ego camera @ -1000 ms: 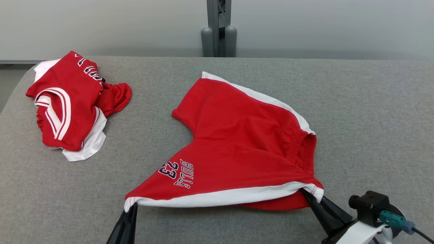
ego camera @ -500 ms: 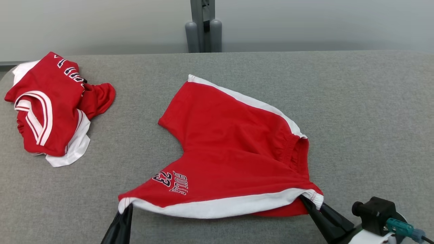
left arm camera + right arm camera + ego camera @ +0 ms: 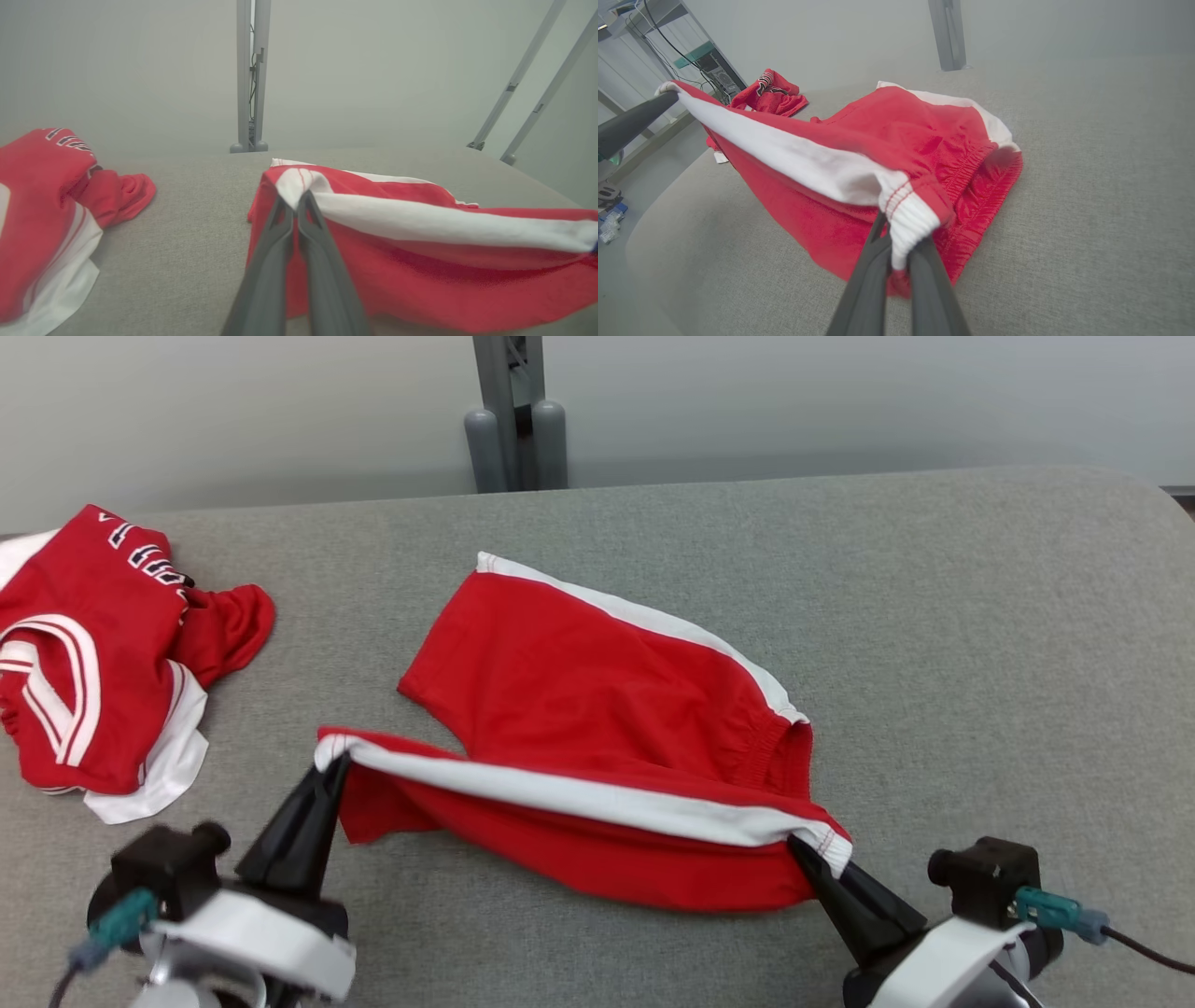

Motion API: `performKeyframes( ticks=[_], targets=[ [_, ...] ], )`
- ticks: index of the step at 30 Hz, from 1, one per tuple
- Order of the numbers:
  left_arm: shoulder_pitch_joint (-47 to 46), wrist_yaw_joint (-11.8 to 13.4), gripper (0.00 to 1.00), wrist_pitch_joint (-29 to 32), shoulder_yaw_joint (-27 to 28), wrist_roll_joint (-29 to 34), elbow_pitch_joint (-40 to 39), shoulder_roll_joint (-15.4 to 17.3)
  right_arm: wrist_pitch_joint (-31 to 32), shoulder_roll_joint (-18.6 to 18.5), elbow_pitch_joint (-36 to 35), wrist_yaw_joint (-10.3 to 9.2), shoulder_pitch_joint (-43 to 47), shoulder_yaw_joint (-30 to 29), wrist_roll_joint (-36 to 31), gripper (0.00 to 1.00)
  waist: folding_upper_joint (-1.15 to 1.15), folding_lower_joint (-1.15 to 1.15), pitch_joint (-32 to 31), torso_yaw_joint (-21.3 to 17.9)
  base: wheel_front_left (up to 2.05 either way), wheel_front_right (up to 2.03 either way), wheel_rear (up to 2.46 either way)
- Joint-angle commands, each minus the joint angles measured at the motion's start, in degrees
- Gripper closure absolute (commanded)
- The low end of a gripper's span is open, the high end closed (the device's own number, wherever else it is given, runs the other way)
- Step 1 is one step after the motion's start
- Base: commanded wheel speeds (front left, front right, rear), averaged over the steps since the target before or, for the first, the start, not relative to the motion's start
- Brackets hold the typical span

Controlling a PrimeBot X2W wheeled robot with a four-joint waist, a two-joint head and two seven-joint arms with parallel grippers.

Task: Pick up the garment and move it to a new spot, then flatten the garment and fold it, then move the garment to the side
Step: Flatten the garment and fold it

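Note:
The garment (image 3: 597,700) is a pair of red shorts with white side stripes, lying in the middle of the grey table. Its near side is lifted off the surface and stretched between both grippers. My left gripper (image 3: 331,767) is shut on the hem corner of the white stripe (image 3: 295,190). My right gripper (image 3: 803,849) is shut on the waistband corner (image 3: 903,219). The far leg and waistband (image 3: 971,163) still rest on the table. In the right wrist view the left gripper's fingers (image 3: 630,123) show at the far end of the taut stripe.
A crumpled red and white jersey (image 3: 89,653) lies at the table's left end (image 3: 42,210). A grey post (image 3: 509,415) stands behind the far edge. The grey table (image 3: 980,644) has open room to the right. Shelving and cables (image 3: 668,51) stand beyond the left end.
The left gripper has carried its end of the near edge toward the far side, turning the printed leg under. The left gripper moved most. The camera also turned right.

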Motion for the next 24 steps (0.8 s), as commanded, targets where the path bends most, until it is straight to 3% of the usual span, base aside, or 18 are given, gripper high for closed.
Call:
performKeyframes(
  ticks=[1, 15, 24],
  targets=[
    [-4.2, -1.0, 1.0, 0.9, -0.2, -0.3, 3.2, 0.0, -0.7, 0.7, 1.5, 0.01, -1.9, -0.4, 0.4, 1.0, 0.0, 0.0, 0.9, -0.9, 0.0, 0.0, 0.0],
    [-30.6, -5.7, 1.0, 7.6, -4.8, 2.0, 27.4, -0.1, -2.2, 7.4, 12.1, 0.01, -14.0, -0.6, 0.2, 1.0, 0.0, 0.0, 9.6, -6.7, 0.0, 0.0, 0.0],
    [-44.7, -6.8, 1.0, 8.2, -7.7, 3.2, 41.1, -0.9, -5.7, 9.4, 20.6, 0.0, -22.4, -0.6, 1.3, 1.0, 0.0, 0.0, 15.0, -9.0, 0.0, 0.0, 0.0]
  ],
)
